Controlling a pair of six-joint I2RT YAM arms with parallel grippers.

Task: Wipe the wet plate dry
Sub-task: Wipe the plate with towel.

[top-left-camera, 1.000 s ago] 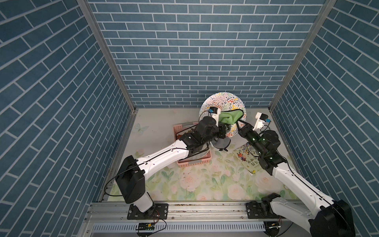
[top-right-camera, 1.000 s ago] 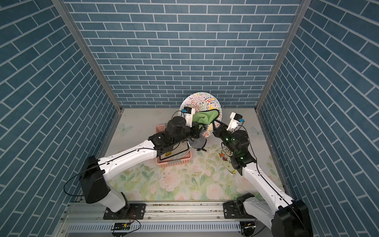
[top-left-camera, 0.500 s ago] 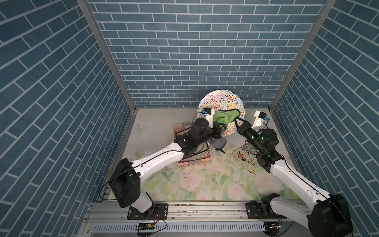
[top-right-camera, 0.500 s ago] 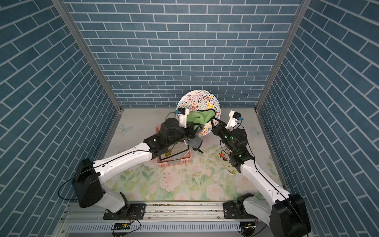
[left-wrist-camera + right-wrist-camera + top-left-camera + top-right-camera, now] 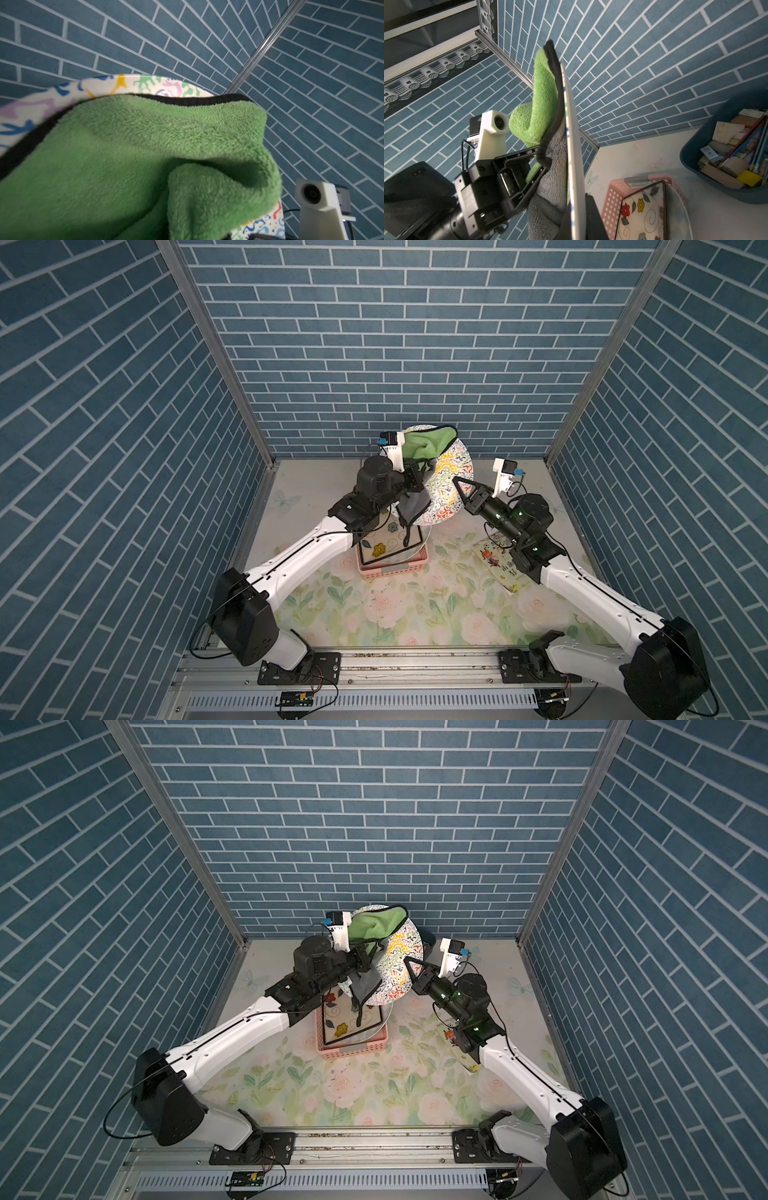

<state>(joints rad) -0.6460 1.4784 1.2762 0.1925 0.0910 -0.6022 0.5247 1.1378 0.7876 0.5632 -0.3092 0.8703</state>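
Round white plate with multicoloured squiggles, raised off the table and held on edge, seen in both top views just over the far end of a pink perforated plastic basket. Pinched at its rim by the right gripper, jaws clenched with one finger on either face. Pressed flat against the patterned face: a fluffy green cloth with black hem and grey reverse, bunched and grasped in the closed jaws of the left gripper. Green fold spread over the plate's upper part, reaching the top rim; grey tail hanging down toward the basket. Inside the basket, a square floral dish with dark border, tilted. On the rose-printed table cover, beneath the right arm, a thin illustrated booklet. In the right wrist view, a dark blue tub full of blocks and sticks, near the back wall.
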